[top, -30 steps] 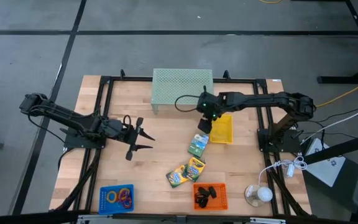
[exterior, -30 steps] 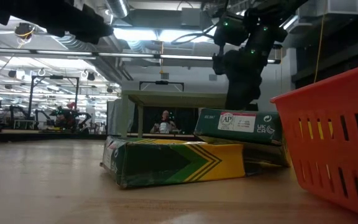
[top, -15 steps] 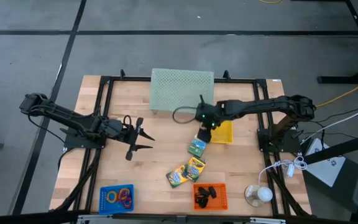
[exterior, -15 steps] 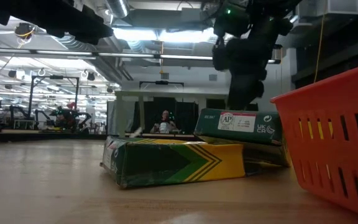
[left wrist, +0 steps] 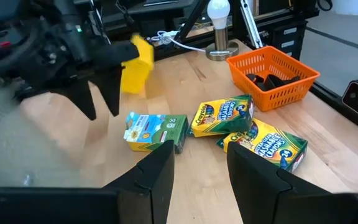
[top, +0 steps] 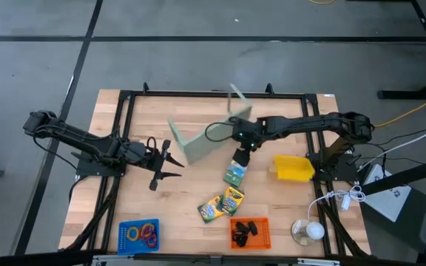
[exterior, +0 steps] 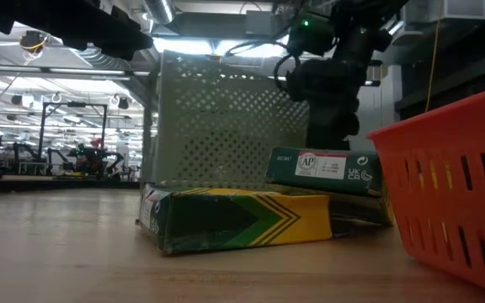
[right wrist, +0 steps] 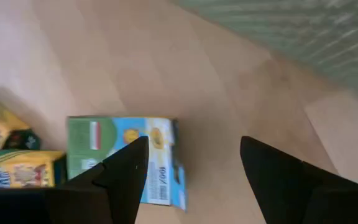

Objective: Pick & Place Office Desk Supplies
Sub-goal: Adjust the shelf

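Three green-and-yellow crayon boxes lie on the table: one (top: 234,173) mid-table, two more (top: 233,199) (top: 211,210) nearer the front. My right gripper (top: 240,156) hangs open, pointing steeply down just over the far end of the mid-table box (right wrist: 123,158), which shows beside one finger; I cannot tell whether it touches. My left gripper (top: 172,164) waits open at the left, aimed at the boxes (left wrist: 157,130). Black clips lie in an orange bin (top: 250,233). Coloured rings lie in a blue bin (top: 139,234).
The pale green mesh riser (top: 198,139) stands tipped up on edge beside my right arm, its mesh face (exterior: 226,118) upright behind the boxes. A yellow bin (top: 294,168) lies at the right. A lamp with a bulb (top: 308,230) stands at the front right corner.
My right gripper has swung a little toward the table's near edge, to above the mid-table crayon box. The mesh riser has tipped up off its feet and shifted toward the near left. The yellow bin has slid toward the table's right edge.
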### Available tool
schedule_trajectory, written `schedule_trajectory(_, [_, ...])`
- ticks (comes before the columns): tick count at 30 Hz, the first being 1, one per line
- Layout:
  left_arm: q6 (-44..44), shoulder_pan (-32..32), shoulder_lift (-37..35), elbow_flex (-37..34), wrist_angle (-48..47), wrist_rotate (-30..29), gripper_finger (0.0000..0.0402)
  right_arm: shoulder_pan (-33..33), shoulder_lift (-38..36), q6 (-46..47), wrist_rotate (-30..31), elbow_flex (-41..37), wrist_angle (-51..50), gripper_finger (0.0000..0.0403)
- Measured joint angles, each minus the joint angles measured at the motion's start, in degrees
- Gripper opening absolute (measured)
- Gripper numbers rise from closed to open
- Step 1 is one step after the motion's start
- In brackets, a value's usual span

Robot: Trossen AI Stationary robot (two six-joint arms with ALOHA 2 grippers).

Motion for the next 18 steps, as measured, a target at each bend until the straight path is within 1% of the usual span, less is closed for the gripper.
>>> schedule_trajectory(6, [-0.02,0.0,0.0,0.0,-0.01,0.01,0.0145,0.13,0.0,-1.49,-0.8,2.64,0.13,0.0255])
schedule_trajectory(13, [0.02,0.0,0.0,0.0,-0.01,0.1,0.0145,0.22,-0.02,-2.06,-1.45,2.86,0.42,0.0255])
schedule_trajectory(18, [0.06,0.0,0.0,0.0,-0.01,0.12,0.0145,0.16,-0.07,-2.41,-0.78,2.88,0.46,0.0255])
